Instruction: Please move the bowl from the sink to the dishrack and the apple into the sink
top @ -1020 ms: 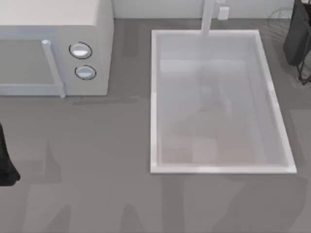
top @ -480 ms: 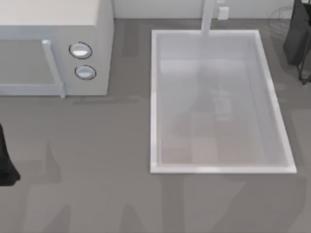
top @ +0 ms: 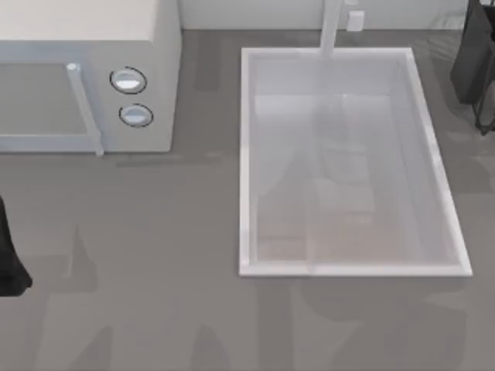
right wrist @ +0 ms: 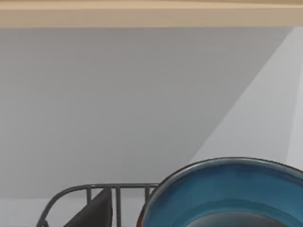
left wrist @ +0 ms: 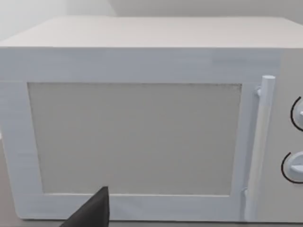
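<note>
The blue bowl (right wrist: 227, 198) with its red-brown rim hangs close to my right wrist, raised beside the dark wires of the dishrack (right wrist: 85, 191). My right gripper is shut on the bowl, and one dark finger (right wrist: 97, 210) shows beside it. In the top view my right arm (top: 473, 54) is out of sight, and the dishrack is at the far right edge. The white sink (top: 247, 154) lies right of centre with nothing in its basin. The apple is out of view. My left arm (top: 8, 259) is parked at the left edge.
A white microwave (top: 85, 77) with two round knobs stands at the back left, and it faces my left wrist (left wrist: 142, 137). The white faucet (top: 331, 27) rises behind the sink. Grey counter surrounds the sink.
The shadows inside the sink basin have shifted toward the left. My right arm stays out of the top view, and the left arm has not moved.
</note>
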Robot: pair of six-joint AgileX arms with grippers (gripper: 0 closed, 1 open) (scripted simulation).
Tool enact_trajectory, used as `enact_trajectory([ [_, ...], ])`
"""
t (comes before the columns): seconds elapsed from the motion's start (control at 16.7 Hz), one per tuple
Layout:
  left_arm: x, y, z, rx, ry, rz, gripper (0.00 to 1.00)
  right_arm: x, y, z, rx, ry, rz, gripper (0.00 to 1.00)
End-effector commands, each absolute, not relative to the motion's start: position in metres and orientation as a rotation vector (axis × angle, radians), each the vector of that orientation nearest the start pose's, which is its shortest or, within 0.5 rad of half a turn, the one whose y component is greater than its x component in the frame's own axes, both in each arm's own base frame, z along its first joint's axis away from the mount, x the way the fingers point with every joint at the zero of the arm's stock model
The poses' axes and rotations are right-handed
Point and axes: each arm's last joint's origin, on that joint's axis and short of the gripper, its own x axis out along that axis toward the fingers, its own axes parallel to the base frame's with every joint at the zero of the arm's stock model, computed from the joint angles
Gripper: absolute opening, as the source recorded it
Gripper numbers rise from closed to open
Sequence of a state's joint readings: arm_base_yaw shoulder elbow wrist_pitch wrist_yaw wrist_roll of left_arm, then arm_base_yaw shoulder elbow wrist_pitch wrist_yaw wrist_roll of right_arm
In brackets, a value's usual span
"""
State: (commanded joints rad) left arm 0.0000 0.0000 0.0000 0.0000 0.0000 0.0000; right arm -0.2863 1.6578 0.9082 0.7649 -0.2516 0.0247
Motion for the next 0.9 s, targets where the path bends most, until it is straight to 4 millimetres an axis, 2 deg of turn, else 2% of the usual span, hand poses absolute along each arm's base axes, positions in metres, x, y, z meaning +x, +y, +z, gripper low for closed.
enact_trajectory([
  [0.18,0.106,-0.001,0.16,0.0,0.0,0.0,1.0,0.317,-0.075,0.263,0.006,-0.022,-0.028,1.0],
  [0.36,0.106,-0.001,0.16,0.0,0.0,0.0,1.0,0.264,-0.053,0.279,0.003,-0.039,-0.036,1.0],
  [0.48,0.106,-0.001,0.16,0.0,0.0,0.0,1.0,0.225,-0.038,0.28,0.0,-0.052,-0.038,1.0],
  [0.6,0.106,-0.001,0.16,0.0,0.0,0.0,1.0,0.188,-0.026,0.272,-0.002,-0.062,-0.037,1.0],
  [0.72,0.106,-0.001,0.16,0.0,0.0,0.0,1.0,0.156,-0.017,0.255,-0.003,-0.067,-0.032,1.0],
  [0.9,0.106,-0.001,0.16,0.0,0.0,0.0,1.0,0.124,-0.008,0.221,-0.002,-0.058,-0.022,1.0],
])
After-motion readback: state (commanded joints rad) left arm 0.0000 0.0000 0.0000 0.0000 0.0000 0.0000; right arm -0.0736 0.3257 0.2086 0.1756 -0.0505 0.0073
